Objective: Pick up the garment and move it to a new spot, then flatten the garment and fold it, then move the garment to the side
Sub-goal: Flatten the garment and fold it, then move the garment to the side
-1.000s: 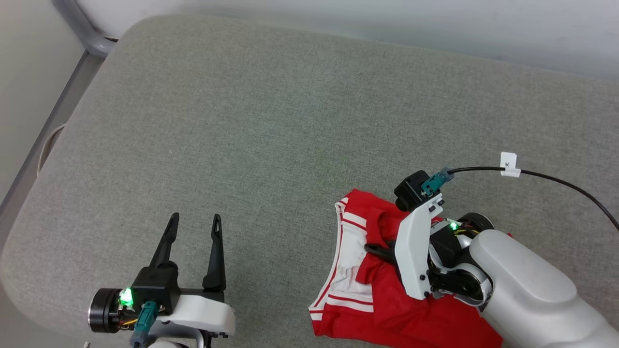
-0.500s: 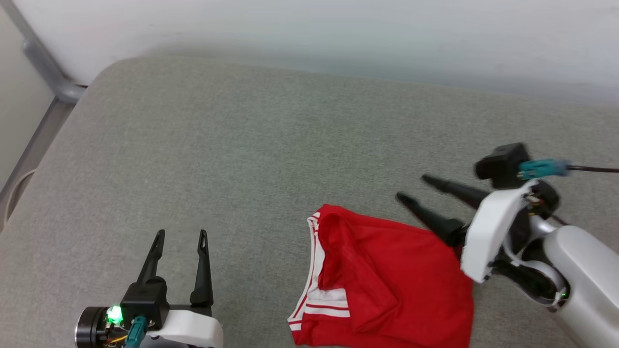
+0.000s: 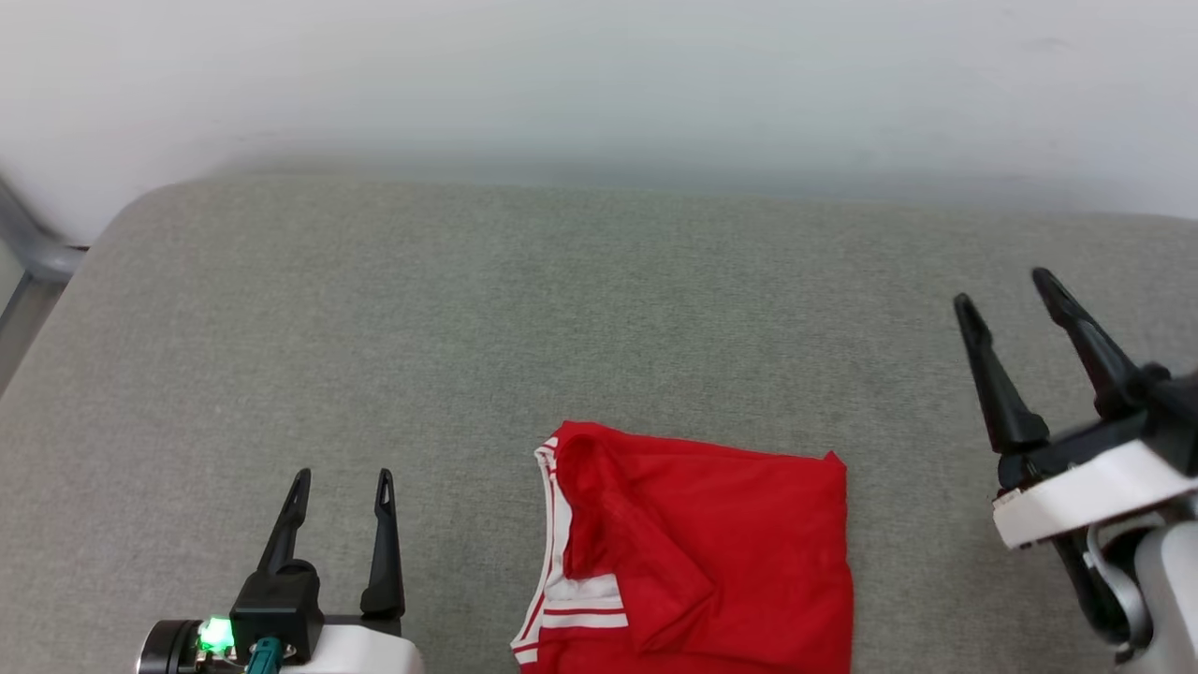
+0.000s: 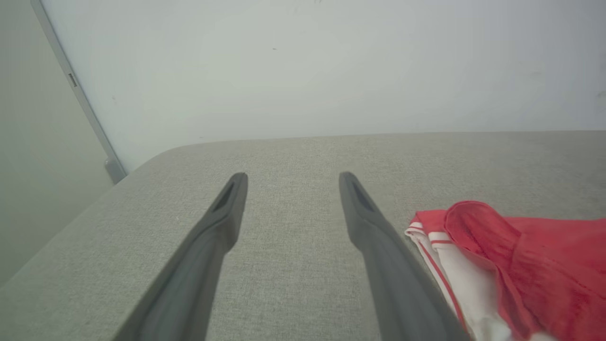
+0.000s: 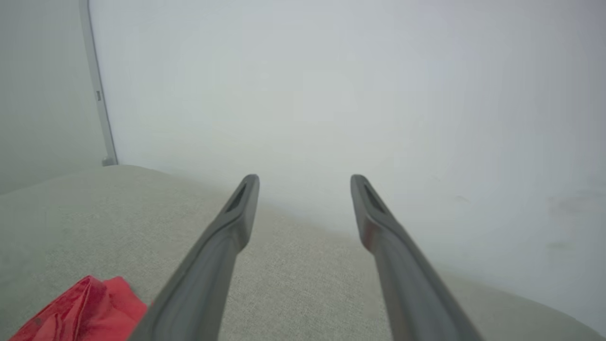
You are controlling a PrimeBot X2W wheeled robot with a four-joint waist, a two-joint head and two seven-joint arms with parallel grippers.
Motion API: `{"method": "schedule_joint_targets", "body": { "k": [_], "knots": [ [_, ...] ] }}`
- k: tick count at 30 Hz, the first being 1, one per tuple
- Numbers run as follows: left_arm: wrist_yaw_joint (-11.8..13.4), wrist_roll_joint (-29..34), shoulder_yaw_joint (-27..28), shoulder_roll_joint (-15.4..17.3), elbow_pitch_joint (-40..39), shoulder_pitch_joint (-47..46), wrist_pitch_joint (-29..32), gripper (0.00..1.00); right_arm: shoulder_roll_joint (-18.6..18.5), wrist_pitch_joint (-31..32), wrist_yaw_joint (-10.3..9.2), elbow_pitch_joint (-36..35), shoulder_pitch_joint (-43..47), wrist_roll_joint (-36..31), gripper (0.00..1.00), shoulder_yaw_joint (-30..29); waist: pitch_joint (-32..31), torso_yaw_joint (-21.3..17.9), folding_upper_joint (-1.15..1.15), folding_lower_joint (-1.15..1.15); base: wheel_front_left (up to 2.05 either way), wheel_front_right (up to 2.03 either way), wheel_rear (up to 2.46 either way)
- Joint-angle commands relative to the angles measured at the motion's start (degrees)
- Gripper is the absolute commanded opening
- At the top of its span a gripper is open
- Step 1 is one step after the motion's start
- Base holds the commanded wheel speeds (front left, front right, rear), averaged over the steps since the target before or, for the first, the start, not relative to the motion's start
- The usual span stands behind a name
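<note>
The garment (image 3: 711,552), a red jersey with white striped trim along its left edge, lies folded into a rough rectangle on the grey cushion near the bottom middle of the head view. Nothing touches it. My left gripper (image 3: 342,477) stands open at the lower left, well apart from the cloth. In the left wrist view the garment (image 4: 521,265) shows to the right of the open fingers (image 4: 293,177). My right gripper (image 3: 1006,290) is open at the right edge, raised and clear of the jersey. A red corner of the garment (image 5: 85,308) sits at the right wrist view's lower left, beside the spread fingers (image 5: 305,180).
The grey cushioned surface (image 3: 468,328) stretches wide to the left of and behind the garment. A pale wall (image 3: 599,84) runs along its far edge. A grey metal post (image 3: 28,248) stands at the far left corner.
My right gripper has let go of the garment, opened, and swung up and away to the right. The jersey now lies flat and folded. The head camera has tilted up, shifting the whole picture down.
</note>
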Motion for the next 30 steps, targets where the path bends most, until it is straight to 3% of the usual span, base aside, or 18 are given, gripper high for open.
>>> {"method": "schedule_joint_targets", "body": {
  "k": [1,8,15,30],
  "knots": [
    [0.6,0.2,0.1,0.2,-0.3,1.0,-0.2,1.0,4.5,-2.0,-0.05,-1.7,4.0,-4.2,1.0,-4.6,-0.9,-1.4,0.0,0.0,0.0,0.0,0.0],
    [0.7,0.3,-0.2,0.5,-0.6,2.0,-0.2,1.0,10.9,-3.5,-0.05,-4.8,10.9,-9.1,1.0,-10.5,-1.9,-2.5,0.0,0.0,0.0,0.0,0.0],
    [0.7,0.4,-0.7,0.7,-1.0,2.9,-0.2,1.0,15.6,-3.9,-0.05,-7.3,18.3,-12.0,1.0,-12.8,-2.9,-2.8,0.0,0.0,0.0,0.0,0.0],
    [1.1,0.3,-1.3,1.1,-0.9,4.0,-0.3,1.0,19.1,-3.9,-0.05,-9.1,23.7,-14.3,1.0,-13.9,-3.5,-2.4,0.0,0.0,0.0,0.0,0.0]
  ]
}}
